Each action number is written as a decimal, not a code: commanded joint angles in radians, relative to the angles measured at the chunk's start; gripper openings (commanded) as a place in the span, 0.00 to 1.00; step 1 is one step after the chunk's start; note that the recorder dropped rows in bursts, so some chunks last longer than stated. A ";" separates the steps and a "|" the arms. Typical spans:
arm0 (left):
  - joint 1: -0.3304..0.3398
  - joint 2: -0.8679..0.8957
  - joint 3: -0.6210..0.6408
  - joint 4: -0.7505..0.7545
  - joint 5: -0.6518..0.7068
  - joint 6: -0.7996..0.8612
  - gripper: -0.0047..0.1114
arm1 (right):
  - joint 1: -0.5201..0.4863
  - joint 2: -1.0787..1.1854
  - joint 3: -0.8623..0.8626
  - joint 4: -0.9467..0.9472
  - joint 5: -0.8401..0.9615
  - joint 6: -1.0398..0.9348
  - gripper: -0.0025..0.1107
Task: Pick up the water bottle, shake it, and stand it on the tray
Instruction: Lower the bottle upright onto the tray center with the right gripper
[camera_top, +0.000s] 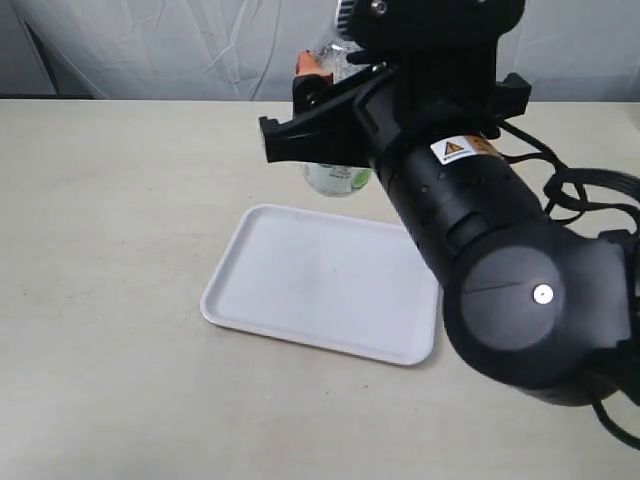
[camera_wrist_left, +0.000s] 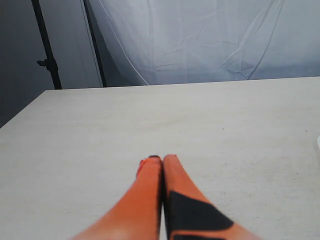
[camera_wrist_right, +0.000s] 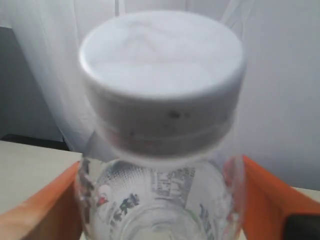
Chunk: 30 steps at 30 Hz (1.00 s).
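The water bottle (camera_top: 337, 178) hangs in the air behind the white tray (camera_top: 320, 280), mostly hidden by the black right arm. My right gripper (camera_top: 330, 110) is shut on it. In the right wrist view the bottle's white cap (camera_wrist_right: 162, 80) fills the middle, and the clear labelled body (camera_wrist_right: 155, 205) sits between the two orange fingers (camera_wrist_right: 265, 200). The tray lies flat with nothing on it. My left gripper (camera_wrist_left: 162, 159) is shut with nothing in it, well above the bare tabletop; it is out of the exterior view.
The beige table (camera_top: 110, 220) stretches out on every side of the tray. A white cloth backdrop (camera_top: 180, 45) hangs behind the table's far edge. A dark stand (camera_wrist_left: 47, 50) is seen beyond the table's corner in the left wrist view.
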 joint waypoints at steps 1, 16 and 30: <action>0.000 -0.005 0.002 0.003 -0.003 -0.004 0.04 | -0.001 0.068 0.019 -0.100 -0.031 0.083 0.01; 0.000 -0.005 0.002 0.003 -0.003 -0.004 0.04 | -0.001 0.353 0.020 -0.136 -0.153 0.285 0.01; 0.000 -0.005 0.002 0.003 -0.003 -0.004 0.04 | -0.001 0.385 0.020 -0.102 -0.024 0.306 0.27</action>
